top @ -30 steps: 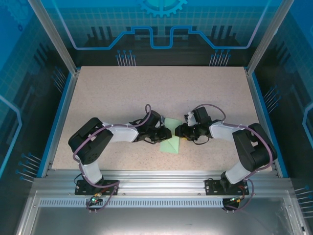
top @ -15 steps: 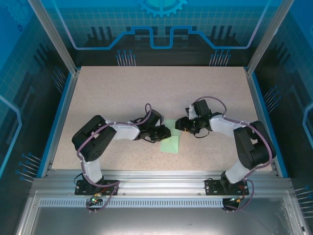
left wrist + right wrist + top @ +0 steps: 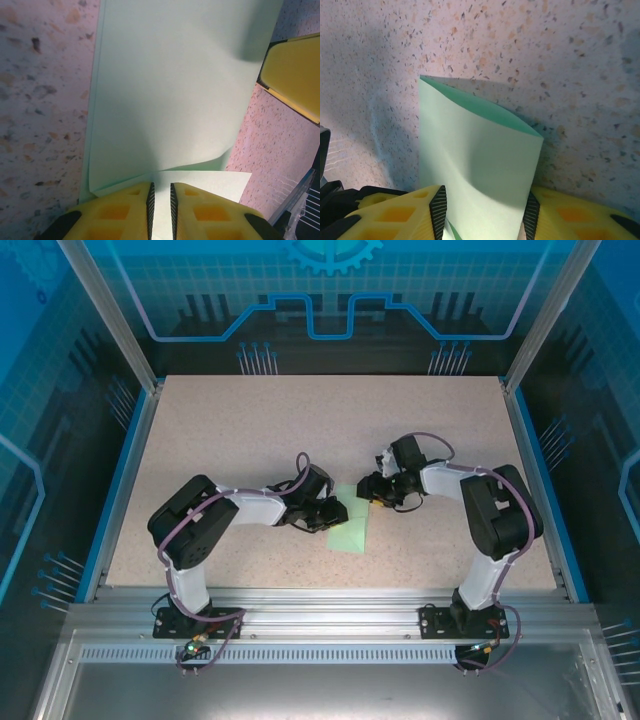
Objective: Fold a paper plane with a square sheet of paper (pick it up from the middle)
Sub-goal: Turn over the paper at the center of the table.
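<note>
The square sheet of paper (image 3: 352, 533) lies partly folded at the table's middle, pale mint green. My left gripper (image 3: 338, 512) rests on its left edge. In the left wrist view its yellow fingers (image 3: 161, 200) stand shut to a narrow slit, pressing on the bottom layer of the paper (image 3: 175, 90), with a folded layer ahead of them. My right gripper (image 3: 366, 491) is at the sheet's far right corner, open. A raised, bowed flap of paper (image 3: 475, 150) stands between its pads (image 3: 484, 215) and reaches both. One right finger (image 3: 295, 75) shows beside the sheet.
The speckled tabletop (image 3: 250, 430) has free room on all sides of the paper. A blue rail (image 3: 125, 480) borders the left side, and an aluminium frame (image 3: 330, 600) runs along the near edge by the arm bases.
The right gripper has moved back from the left gripper toward the far side, and its elbow has swung inward. The left gripper has stayed on the paper.
</note>
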You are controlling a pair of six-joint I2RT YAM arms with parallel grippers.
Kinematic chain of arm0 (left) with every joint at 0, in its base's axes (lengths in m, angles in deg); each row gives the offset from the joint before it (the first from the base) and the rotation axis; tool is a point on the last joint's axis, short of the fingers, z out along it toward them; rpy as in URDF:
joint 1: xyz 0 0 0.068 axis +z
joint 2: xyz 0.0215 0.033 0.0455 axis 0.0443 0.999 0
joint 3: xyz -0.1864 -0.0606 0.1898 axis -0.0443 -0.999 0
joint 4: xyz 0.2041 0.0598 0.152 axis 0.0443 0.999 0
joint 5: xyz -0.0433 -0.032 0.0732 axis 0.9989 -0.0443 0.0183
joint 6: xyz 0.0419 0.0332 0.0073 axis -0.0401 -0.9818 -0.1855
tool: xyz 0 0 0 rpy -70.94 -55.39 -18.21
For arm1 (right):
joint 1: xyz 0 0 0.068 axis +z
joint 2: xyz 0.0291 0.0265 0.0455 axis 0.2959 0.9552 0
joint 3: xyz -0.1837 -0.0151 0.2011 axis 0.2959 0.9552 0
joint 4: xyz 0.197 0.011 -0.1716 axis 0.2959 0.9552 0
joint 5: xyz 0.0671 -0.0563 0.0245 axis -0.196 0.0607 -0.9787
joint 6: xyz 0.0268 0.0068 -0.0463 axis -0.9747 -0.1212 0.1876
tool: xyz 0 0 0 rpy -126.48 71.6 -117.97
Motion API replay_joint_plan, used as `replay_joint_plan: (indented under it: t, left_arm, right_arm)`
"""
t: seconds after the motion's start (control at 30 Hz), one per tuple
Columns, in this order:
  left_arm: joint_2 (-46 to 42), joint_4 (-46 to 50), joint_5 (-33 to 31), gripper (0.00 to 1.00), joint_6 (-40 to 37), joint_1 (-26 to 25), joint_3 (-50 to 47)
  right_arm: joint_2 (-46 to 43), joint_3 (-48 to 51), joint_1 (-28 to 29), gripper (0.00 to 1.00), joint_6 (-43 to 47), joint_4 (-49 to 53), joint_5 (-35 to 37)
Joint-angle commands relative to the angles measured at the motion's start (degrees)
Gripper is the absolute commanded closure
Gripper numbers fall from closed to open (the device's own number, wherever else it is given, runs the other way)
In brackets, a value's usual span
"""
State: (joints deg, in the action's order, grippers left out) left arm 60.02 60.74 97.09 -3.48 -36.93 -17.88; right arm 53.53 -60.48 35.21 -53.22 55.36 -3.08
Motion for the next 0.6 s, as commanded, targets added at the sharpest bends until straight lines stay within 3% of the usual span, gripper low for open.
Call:
replay_joint_plan:
  t: [0.0, 0.23, 0.47, 0.57]
  left_arm:
    - [-0.5, 2.1, 0.1, 0.8, -1.4, 0.5, 0.3]
    - [-1.3, 2.5, -0.2, 0.8, -1.4, 0.5, 0.7]
    - [-1.1, 2.4, 0.0, 0.8, -1.2, 0.5, 1.0]
    - [-0.9, 2.3, 0.1, 0.79, -1.2, 0.5, 1.1]
  right_arm:
    - [0.4, 0.1, -0.4, 0.55, 0.0, -1.1, -2.8]
    - [-4.0, 5.0, -0.3, 0.57, 1.8, -3.4, -6.3]
    - [-7.7, 11.8, -0.3, 0.47, 4.4, -7.3, -11.6]
    - [-8.4, 13.3, 0.8, 0.47, 6.0, -7.9, -13.5]
